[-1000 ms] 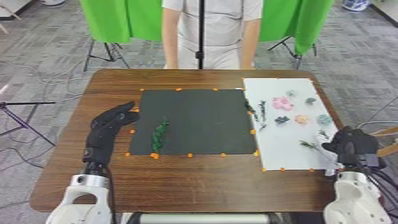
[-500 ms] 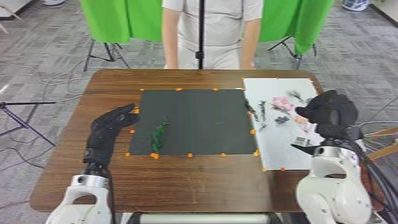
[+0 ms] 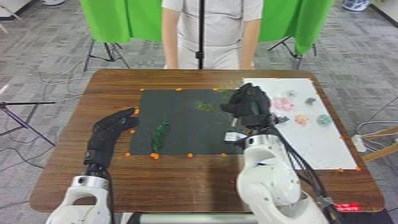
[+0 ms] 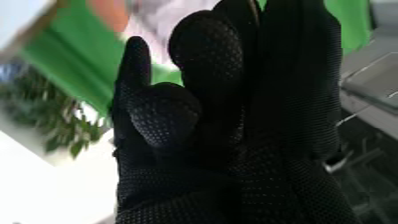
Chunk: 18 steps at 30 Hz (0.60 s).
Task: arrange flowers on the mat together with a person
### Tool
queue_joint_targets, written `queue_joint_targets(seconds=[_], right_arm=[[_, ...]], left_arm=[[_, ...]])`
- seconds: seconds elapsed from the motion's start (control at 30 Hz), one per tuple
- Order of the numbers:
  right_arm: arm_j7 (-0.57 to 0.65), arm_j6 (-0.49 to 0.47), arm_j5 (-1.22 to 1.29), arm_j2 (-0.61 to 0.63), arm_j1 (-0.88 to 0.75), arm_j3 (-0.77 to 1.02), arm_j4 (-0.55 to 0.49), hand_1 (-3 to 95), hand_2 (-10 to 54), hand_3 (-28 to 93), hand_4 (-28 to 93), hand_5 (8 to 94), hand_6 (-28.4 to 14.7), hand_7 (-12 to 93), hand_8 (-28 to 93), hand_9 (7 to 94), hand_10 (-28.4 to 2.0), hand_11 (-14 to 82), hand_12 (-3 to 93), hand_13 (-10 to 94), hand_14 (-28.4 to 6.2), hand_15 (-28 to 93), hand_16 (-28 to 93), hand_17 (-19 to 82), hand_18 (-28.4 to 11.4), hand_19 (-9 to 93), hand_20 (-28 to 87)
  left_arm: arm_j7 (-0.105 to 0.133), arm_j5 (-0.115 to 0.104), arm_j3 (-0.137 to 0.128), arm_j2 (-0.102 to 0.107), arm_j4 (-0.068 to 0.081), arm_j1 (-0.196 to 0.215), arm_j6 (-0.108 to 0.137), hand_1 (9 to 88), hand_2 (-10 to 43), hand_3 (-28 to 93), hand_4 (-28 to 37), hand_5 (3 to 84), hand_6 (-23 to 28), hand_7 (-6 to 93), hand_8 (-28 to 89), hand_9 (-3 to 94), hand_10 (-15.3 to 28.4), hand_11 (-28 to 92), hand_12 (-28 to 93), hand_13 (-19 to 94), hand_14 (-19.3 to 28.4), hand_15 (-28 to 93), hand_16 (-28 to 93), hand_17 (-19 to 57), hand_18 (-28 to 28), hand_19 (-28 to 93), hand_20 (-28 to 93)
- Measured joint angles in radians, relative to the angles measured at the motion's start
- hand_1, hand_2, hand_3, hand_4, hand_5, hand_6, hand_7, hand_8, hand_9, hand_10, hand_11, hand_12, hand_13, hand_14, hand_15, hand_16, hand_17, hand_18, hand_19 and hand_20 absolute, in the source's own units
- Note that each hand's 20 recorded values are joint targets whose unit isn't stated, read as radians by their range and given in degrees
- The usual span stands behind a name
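A: How do we find our right hand (image 3: 247,102)?
B: Over the right edge of the dark mat, with its fingers curled round a green sprig (image 3: 206,106). In the right wrist view we see our right hand (image 4: 293,165) bent in the same closed grip. The sprig juts out over the mat's far right part; whether it touches down, we cannot tell.
A: And our left hand (image 3: 115,122)?
B: Just beside the left edge of the dark mat (image 3: 195,130), fingers relaxed and partly curled, holding nothing we can see.
A: What do we have on the surfaces?
B: A leafy stem (image 3: 160,136) lies on the dark mat's left part. Right of that mat, our white mat (image 3: 324,145) bears a pink flower (image 3: 282,104), a peach flower (image 3: 302,119) and a blue-green flower (image 3: 323,119). The brown table (image 3: 178,182) borders the dark mat on three sides.
A: The room?
B: Beyond the dark mat we have green cloth (image 3: 107,22) hanging over a grey tiled floor (image 3: 49,47).
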Motion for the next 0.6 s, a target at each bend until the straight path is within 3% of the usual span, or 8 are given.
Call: queue_joint_targets(seconds=[0.2,0.6], right_arm=[[0.006,-0.014,0.081,-0.031,0.027,-0.056,0.043,88.4,-9.5,-28,39,88.6,0.5,25,11,90.9,-10.6,35.0,34.9,75,-12.0,71,40,31,-16.7,50,45],[0.021,-0.011,0.131,-0.066,0.09,-0.137,0.167,89.1,-9.5,-28,39,88.8,0.1,25,11,90.2,-10.9,38.4,33.2,74,-12.4,73,40,31,-17.0,51,44]], left_arm=[[0.0,-0.012,-0.005,0.011,0.001,0.008,0.017,31.3,-4.2,65,-16.1,50.9,5.8,14.7,-4,49.0,14.8,24,17,40,19.0,24,1,9.2,13.9,13,22],[-0.003,-0.012,0.001,0.018,0.005,0.008,0.017,31.5,-5.0,65,-16.1,51.0,6.2,14.5,-4,48.3,15.4,25,17,39,19.0,25,1,9.3,13.9,12,21]])
